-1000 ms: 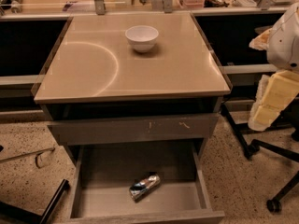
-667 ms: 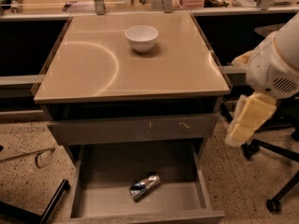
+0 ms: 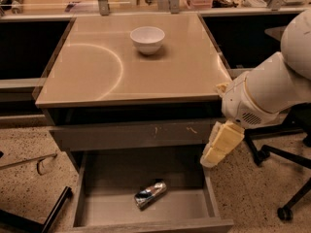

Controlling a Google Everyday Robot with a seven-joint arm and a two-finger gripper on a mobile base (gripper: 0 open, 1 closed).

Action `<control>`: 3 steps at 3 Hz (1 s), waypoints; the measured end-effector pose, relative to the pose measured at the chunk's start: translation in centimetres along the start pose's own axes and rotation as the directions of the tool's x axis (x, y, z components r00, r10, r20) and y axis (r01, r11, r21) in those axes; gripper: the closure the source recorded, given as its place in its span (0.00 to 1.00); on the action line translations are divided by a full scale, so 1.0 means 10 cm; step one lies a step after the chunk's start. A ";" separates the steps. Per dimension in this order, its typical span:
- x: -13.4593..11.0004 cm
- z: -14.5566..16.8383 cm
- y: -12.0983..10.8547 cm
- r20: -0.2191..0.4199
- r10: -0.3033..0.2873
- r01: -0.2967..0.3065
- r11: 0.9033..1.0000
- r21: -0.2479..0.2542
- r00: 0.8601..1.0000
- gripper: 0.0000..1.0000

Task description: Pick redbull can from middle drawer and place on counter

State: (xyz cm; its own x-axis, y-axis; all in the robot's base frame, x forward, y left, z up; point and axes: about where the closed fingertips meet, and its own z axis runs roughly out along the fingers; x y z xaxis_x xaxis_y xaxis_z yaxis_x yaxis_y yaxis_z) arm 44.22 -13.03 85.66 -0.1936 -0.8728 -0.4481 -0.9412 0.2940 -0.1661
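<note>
Gripper (image 3: 221, 147) hung just beside the right wall of the open drawer (image 3: 192, 207), below the scratched drawer front (image 3: 131, 134); jaw state could not be told. Over the last second it had swung in from the right and dropped lower, so the approach looked begun, grasp not yet. The can (image 3: 150, 194) lay unmoved on its side near the drawer's front edge, about midway across. Entry from above looked open. The bowl (image 3: 147, 39) sat near the back edge of the counter (image 3: 97, 72), leaving the surface free toward the front edge.
</note>
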 end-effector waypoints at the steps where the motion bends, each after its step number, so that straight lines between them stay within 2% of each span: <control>1: -0.06 0.26 0.09 0.015 -0.010 0.010 1.000 -0.015 1.000 0.00; 2: -0.19 0.83 0.36 0.048 -0.025 0.028 0.999 -0.046 0.999 0.00; 3: -0.20 1.51 0.61 0.071 -0.040 0.045 0.997 -0.066 0.997 0.00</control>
State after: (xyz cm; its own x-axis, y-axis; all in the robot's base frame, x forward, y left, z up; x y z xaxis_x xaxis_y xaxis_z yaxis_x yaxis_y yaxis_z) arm 43.03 -3.66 72.29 -0.1353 -0.8539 -0.5025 -0.9653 0.2280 -0.1275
